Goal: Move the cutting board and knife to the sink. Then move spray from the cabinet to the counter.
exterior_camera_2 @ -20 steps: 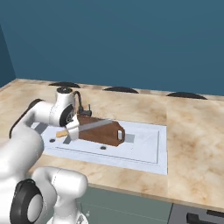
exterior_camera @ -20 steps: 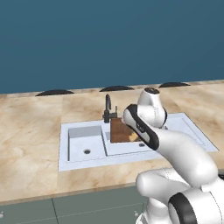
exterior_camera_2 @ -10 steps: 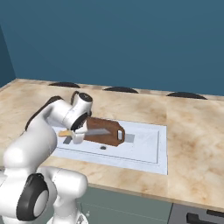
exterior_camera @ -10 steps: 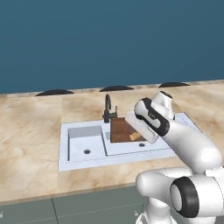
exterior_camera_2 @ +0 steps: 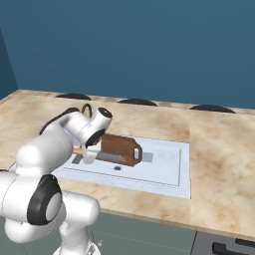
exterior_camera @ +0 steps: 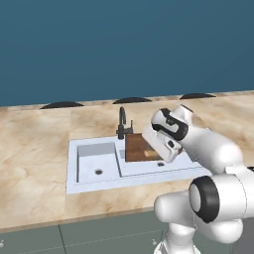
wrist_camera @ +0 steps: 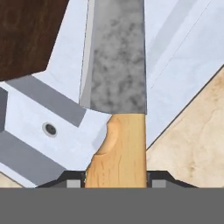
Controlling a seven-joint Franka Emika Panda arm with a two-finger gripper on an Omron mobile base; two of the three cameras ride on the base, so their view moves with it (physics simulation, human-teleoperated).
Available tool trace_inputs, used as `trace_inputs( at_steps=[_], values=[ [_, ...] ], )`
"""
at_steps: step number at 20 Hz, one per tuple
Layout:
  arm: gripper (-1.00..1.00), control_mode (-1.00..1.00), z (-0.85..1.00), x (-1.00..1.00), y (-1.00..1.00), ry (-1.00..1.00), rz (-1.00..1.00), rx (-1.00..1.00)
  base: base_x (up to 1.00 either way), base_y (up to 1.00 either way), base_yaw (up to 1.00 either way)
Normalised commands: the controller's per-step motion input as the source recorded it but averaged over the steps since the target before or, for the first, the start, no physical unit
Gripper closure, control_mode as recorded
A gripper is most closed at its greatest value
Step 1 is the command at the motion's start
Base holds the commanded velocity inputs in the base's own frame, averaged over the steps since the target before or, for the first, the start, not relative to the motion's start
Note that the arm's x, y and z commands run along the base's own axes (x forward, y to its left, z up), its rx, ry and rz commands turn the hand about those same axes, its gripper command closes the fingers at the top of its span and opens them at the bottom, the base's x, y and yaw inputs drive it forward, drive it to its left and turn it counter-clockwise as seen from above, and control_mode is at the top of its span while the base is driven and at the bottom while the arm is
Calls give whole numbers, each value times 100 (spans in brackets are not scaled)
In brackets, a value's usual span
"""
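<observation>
While pincer (wrist_camera: 116, 181) grips one knife (wrist_camera: 116, 87) by its handle, one cutting board (exterior_camera_2: 117, 147) in sink (exterior_camera_2: 164, 172).

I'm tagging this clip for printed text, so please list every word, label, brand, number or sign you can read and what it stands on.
None: no view carries readable text.
knife: blade mottled grey, handle plain wood, no brand mark.
cutting board: bare dark wood.
sink, faucet, counter: unmarked.
Back wall: plain blue.
The claw is shut on the knife handle and bears no marking.
</observation>
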Motion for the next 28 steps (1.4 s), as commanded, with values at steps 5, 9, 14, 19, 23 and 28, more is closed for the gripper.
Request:
trace_inputs(
  at_steps=[5, 9, 14, 19, 23, 28],
  values=[
    [100, -100, -1, 12, 0, 19, -19, 12, 0, 0, 0],
    [100, -100, -5, 16, 0, 7, -11, 11, 0, 0, 0],
    [100, -100, -13, 11, 0, -1, -1, 5, 0, 0, 0],
    [100, -100, -13, 10, 0, -6, 0, 0, 0, 0, 0],
    [100, -100, -19, 17, 0, -3, 0, 0, 0, 0, 0],
    [100, -100, -19, 21, 0, -3, 0, 0, 0, 0, 0]
  ],
)
